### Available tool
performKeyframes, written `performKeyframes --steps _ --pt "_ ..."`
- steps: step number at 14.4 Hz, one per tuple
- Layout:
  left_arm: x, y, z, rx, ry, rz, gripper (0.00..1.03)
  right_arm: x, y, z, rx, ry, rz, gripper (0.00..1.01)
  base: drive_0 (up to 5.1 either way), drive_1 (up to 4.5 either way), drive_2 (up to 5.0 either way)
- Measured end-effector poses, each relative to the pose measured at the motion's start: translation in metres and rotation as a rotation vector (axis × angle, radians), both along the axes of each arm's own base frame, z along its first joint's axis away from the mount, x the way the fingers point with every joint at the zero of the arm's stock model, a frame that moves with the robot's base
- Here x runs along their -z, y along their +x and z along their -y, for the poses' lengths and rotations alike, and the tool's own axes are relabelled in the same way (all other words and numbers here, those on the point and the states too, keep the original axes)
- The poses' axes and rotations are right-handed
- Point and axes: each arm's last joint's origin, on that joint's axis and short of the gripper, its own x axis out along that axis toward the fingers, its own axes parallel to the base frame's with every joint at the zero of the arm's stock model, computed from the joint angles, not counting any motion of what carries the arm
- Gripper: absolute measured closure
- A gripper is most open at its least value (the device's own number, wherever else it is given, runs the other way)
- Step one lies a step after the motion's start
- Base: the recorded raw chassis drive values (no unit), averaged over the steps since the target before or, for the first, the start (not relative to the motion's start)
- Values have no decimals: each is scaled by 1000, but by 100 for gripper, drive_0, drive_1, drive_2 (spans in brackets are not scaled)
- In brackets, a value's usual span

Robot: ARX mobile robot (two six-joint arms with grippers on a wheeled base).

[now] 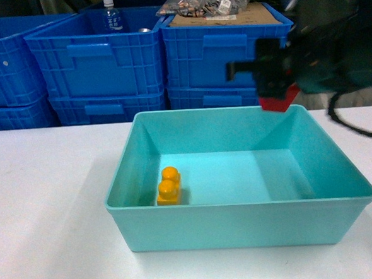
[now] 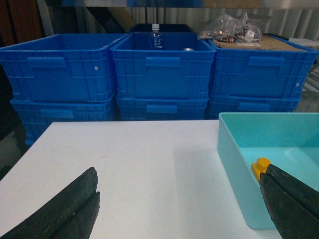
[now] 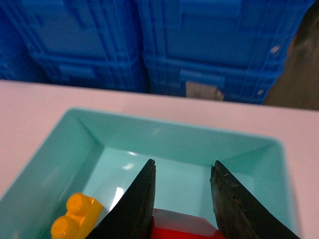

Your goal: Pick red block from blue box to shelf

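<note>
While right gripper (image 3: 182, 199) clamps red block (image 3: 182, 228) above blue box (image 1: 241, 221), only the block's top sits between its 2 fingers; fast swing toward unseen shelf may drop it. Left gripper (image 2: 179, 209) wide open, empty.

Head view: looks forward and slanting down from front of white table (image 1: 45, 205), near blue box (image 1: 241, 221), stacked dark blue crates (image 1: 99, 62) behind.

Left wrist view: low over table (image 2: 149, 169), left of box (image 2: 239, 164), faces nearly level toward same crates (image 2: 162, 69); own fingers (image 2: 75, 209) frame bottom corners.

Right wrist view: close above box (image 3: 75, 134), tilted down and forward, crates (image 3: 209, 45) beyond; fingers (image 3: 137, 204) fill bottom edge.

Shared by all three: box, orange-yellow brick (image 1: 168, 186) (image 2: 260, 167) (image 3: 75, 216), crate wall, tabletop.
</note>
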Motion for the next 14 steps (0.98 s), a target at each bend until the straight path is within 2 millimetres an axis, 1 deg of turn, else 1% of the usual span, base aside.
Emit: performKeyframes --steps 1,2,3,4,5,6,7,8,9,12,14 --pt "0 0 0 0 0 0 5 -17 -33 22 21 19 114 73 0 0 0" --pt "0 0 0 0 0 0 5 -23 -64 45 37 36 162 73 0 0 0" --pt "0 0 0 0 0 0 5 -21 -98 63 63 27 207 73 0 0 0" --pt "0 0 0 0 0 0 5 -10 -136 81 121 -17 241 73 0 0 0" --pt "0 0 0 0 0 0 5 9 -171 88 143 -49 261 73 0 0 0" --pt "0 0 0 0 0 0 5 25 -189 89 128 -63 251 73 0 0 0" --pt "0 0 0 0 0 0 5 28 -192 90 128 -70 255 73 0 0 0" --pt "0 0 0 0 0 0 5 23 -193 93 211 -56 360 73 0 0 0" --pt "0 0 0 0 0 0 5 40 -207 105 243 -69 328 73 0 0 0" --pt "0 0 0 0 0 0 5 32 -213 109 242 -55 375 73 0 0 0" --pt "0 0 0 0 0 0 5 31 -217 116 234 -54 370 73 0 0 0"
